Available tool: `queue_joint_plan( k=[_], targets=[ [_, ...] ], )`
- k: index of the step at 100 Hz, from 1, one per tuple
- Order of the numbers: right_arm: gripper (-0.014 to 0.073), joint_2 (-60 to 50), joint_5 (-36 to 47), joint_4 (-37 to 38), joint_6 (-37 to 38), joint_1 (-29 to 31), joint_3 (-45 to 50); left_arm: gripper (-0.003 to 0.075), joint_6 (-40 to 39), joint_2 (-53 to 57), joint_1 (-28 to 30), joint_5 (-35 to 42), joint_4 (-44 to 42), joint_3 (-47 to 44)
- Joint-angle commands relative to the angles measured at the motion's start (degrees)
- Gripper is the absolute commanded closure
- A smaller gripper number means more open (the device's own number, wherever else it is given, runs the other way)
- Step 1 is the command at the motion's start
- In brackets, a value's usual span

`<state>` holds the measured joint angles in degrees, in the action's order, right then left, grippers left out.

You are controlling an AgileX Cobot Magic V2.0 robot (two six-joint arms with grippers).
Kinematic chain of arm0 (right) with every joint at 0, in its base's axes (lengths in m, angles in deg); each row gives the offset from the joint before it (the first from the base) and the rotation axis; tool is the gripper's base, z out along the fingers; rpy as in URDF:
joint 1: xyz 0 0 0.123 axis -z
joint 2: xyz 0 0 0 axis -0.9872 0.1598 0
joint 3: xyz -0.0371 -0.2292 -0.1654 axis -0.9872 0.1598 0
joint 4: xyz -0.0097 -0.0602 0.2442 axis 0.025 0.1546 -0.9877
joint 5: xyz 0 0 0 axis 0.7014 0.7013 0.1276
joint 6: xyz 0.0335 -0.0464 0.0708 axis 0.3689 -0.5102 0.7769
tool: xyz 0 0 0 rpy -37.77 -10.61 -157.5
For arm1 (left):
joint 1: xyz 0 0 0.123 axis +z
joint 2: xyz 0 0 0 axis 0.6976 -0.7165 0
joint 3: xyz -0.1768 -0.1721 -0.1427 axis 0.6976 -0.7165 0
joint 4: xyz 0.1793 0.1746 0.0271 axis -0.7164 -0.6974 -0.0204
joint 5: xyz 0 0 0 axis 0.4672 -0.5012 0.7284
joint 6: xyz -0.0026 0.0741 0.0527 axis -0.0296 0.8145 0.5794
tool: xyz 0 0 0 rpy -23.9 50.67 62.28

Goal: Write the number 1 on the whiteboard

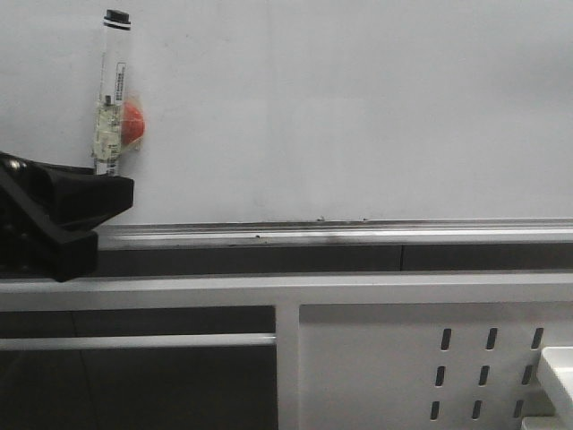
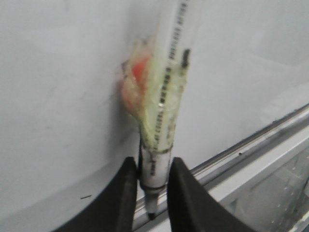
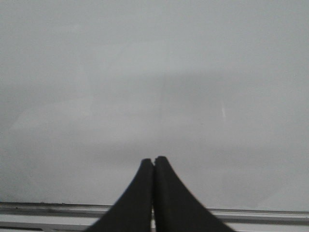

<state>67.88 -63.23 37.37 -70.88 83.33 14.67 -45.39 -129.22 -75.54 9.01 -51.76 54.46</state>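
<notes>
The whiteboard [image 1: 358, 107] fills the back, with its silver ledge [image 1: 358, 233] along the bottom. No black stroke for the number 1 shows on it. A white marker pen [image 1: 109, 107] with a black cap on top and a red blob [image 1: 132, 123] stands near-upright against the board at the far left. My left gripper [image 1: 112, 184] is shut on the pen's lower end. In the left wrist view, my left gripper [image 2: 152, 166] pinches the pen [image 2: 164, 96], its tip pointing down near the ledge. My right gripper [image 3: 154, 162] is shut and empty, facing bare board [image 3: 154, 72].
Below the ledge runs a white metal frame panel with slotted holes [image 1: 385, 358]. A white object's corner [image 1: 560, 376] shows at the bottom right. A tiny dark mark [image 2: 85, 196] sits on the board near the left fingers.
</notes>
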Motion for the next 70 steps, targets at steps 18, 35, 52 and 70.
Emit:
queue_joint_plan(
  k=[18, 35, 52, 70],
  targets=[
    [0.0643, 1.8, 1.7, -0.5, -10.2, -7.3, -2.2, 0.0740, 0.1, 1.3, -0.2, 12.9, -9.0, 1.1],
    [0.0643, 5.7, -3.0, -0.5, -19.6, -14.7, -3.1, 0.0740, 0.8, 1.4, -0.2, 12.9, -18.4, 1.1],
    [0.0643, 13.1, -4.2, -0.5, -25.8, -24.7, -6.0, 0.0740, 1.4, 2.6, -0.2, 12.1, -26.2, 1.4],
    [0.0554, 23.8, -6.2, 0.7, -28.4, -33.9, -11.7, 0.0740, 1.4, 7.8, -0.2, 2.1, -33.0, 4.0]
  ],
)
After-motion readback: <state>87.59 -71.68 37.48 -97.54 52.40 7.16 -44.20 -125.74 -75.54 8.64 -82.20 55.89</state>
